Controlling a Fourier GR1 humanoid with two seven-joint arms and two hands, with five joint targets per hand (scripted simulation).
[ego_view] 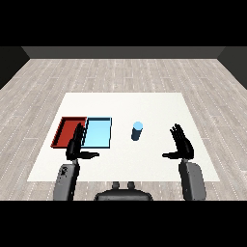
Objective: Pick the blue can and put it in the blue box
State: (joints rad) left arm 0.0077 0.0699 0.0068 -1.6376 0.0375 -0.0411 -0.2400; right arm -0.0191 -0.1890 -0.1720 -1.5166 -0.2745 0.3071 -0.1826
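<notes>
A blue can (137, 130) stands upright on the white table (125, 108), just right of the light blue tray (98, 133). My right hand (181, 144) hovers open to the right of the can, well apart from it, fingers straight and thumb pointing inward. Over the near edges of the two trays my left hand (75, 144) is open too, fingers straight, holding nothing.
A red tray (67, 130) lies directly left of the light blue tray, their sides touching. Both trays hold nothing visible. The table's near edge runs just behind my forearms; grey plank floor surrounds the table.
</notes>
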